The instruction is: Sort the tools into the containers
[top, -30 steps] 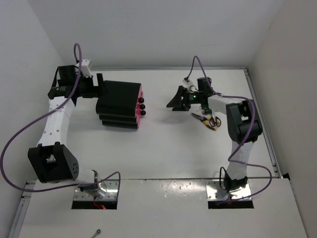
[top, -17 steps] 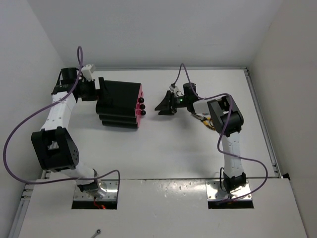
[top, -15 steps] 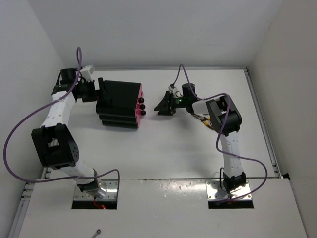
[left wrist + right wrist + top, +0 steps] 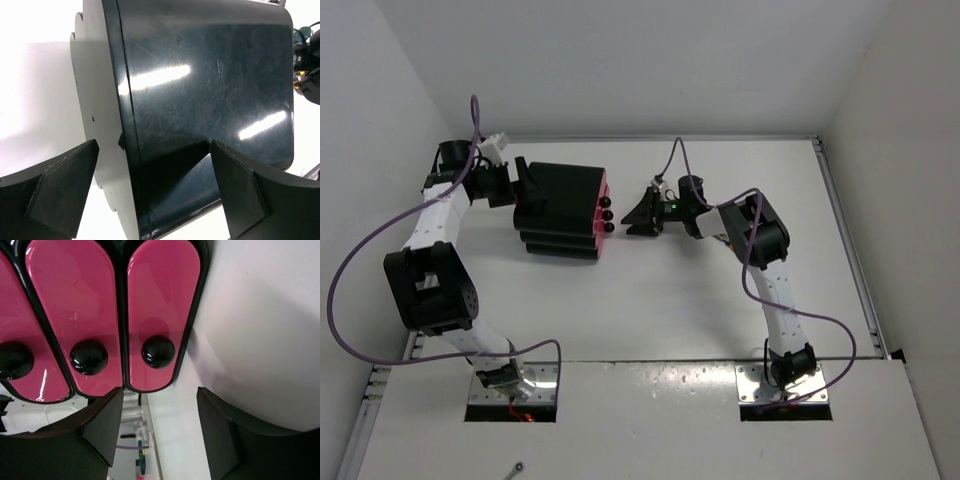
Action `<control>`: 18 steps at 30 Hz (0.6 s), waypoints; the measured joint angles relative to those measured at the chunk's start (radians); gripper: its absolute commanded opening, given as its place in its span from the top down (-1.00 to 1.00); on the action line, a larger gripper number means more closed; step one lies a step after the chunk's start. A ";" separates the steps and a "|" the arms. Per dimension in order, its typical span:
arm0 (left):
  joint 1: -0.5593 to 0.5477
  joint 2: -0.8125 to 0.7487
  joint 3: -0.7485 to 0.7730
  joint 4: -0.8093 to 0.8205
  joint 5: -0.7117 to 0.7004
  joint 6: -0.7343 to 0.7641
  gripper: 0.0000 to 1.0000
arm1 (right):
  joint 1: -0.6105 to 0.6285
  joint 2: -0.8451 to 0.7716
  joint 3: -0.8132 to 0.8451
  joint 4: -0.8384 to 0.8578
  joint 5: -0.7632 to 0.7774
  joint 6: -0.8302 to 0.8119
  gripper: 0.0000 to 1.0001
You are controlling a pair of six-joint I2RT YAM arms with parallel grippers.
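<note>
The black cabinet [image 4: 558, 208] lies on the table with three pink drawers [image 4: 602, 212] facing right, all closed, each with a black knob. My right gripper [image 4: 638, 216] is open just right of the knobs. In the right wrist view it [image 4: 160, 412] is open and empty below the rightmost drawer's knob [image 4: 158, 351]. My left gripper [image 4: 525, 186] is open at the cabinet's back; in the left wrist view its fingers [image 4: 60, 185] straddle the cabinet's rear edge [image 4: 130, 150]. The tools are hidden under my right arm; a bit of yellow [image 4: 300, 86] shows beyond the cabinet.
White walls close in the table at the back and on both sides. A raised rail [image 4: 845, 240] runs along the table's right edge. Purple cables loop from both arms. The right arm's forearm [image 4: 760, 240] stretches across the table's right half.
My right gripper has moved left, from beside the tools to just in front of the drawer knobs. My left arm has shifted slightly at the cabinet's back.
</note>
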 measured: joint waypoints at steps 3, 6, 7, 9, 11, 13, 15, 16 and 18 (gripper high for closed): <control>0.001 0.002 0.000 0.002 0.003 -0.001 -1.00 | 0.011 0.027 0.018 0.054 0.001 0.055 -0.23; 0.001 0.002 0.000 0.003 0.003 -0.003 -1.00 | 0.026 0.053 0.043 0.097 0.005 0.100 -0.23; 0.001 0.002 0.000 0.003 0.003 -0.003 -1.00 | 0.034 0.063 0.052 0.119 0.009 0.118 -0.20; 0.001 0.002 0.000 0.003 0.002 -0.003 -1.00 | 0.049 0.076 0.063 0.140 0.014 0.143 -0.20; 0.001 0.003 0.000 0.003 0.003 -0.004 -1.00 | 0.064 0.083 0.069 0.156 0.023 0.163 -0.20; 0.001 0.004 0.000 0.003 0.003 -0.006 -1.00 | 0.076 0.089 0.074 0.165 0.031 0.178 -0.15; 0.002 0.004 0.000 0.004 0.003 -0.007 -1.00 | 0.085 0.092 0.074 0.168 0.040 0.189 -0.10; 0.002 0.004 0.000 0.004 0.003 -0.007 -1.00 | 0.086 0.094 0.074 0.169 0.043 0.191 -0.06; 0.002 0.004 0.000 0.004 0.003 -0.007 -1.00 | 0.090 0.097 0.075 0.166 0.058 0.194 0.00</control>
